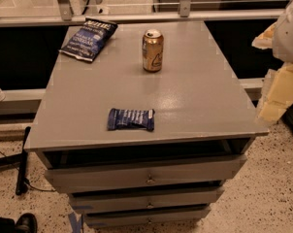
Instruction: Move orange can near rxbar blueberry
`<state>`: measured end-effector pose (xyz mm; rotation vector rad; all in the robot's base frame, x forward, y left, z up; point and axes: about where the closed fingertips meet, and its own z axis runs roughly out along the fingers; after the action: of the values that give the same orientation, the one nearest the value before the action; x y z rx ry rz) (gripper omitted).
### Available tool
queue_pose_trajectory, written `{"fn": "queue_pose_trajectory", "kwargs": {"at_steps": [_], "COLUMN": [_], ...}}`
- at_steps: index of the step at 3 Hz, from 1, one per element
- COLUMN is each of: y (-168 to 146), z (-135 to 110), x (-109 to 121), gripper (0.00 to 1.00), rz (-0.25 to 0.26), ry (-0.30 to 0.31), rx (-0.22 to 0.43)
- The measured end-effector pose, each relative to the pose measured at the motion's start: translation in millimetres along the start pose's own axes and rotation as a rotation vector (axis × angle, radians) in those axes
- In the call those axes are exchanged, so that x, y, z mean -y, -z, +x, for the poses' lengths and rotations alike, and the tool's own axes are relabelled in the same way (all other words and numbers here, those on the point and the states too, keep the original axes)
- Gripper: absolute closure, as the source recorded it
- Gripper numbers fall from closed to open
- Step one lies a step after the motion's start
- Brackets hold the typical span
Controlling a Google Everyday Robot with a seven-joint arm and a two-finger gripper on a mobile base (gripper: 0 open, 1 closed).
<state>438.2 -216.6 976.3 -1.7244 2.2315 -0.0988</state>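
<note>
Chip bag (88, 39) lies at the worktop's (200, 91) far left corner. Snack bar (131, 119) lies flat near the front edge. Can (153, 51) stands upright near the far edge, well apart from it. Hand (278, 89) hangs beyond the right edge; it is fully open.

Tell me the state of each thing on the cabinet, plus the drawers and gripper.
Can: upright, at the back middle.
Rxbar: lying flat near the front edge.
Chip bag: lying flat, back left corner.
Drawers: three, cannot tell whether fully shut.
Gripper: off the cabinet's right side, apart from every item.
</note>
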Motion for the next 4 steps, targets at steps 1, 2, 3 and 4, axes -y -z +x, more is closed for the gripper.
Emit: {"fn": "queue_pose_trajectory", "kwargs": {"at_steps": [1,2,3,4], "y": [1,-11,-38,-69], "z": [-1,-9,-34,-63], "x": [0,9,36,65], "gripper": [0.0,0.0,0.0,0.0], "rz": [0.008,0.035,0.097,0.117], "ry": [0.001,0.006,0.03,0.01], "rx": [0.005,0.065,0.191,0.337]}}
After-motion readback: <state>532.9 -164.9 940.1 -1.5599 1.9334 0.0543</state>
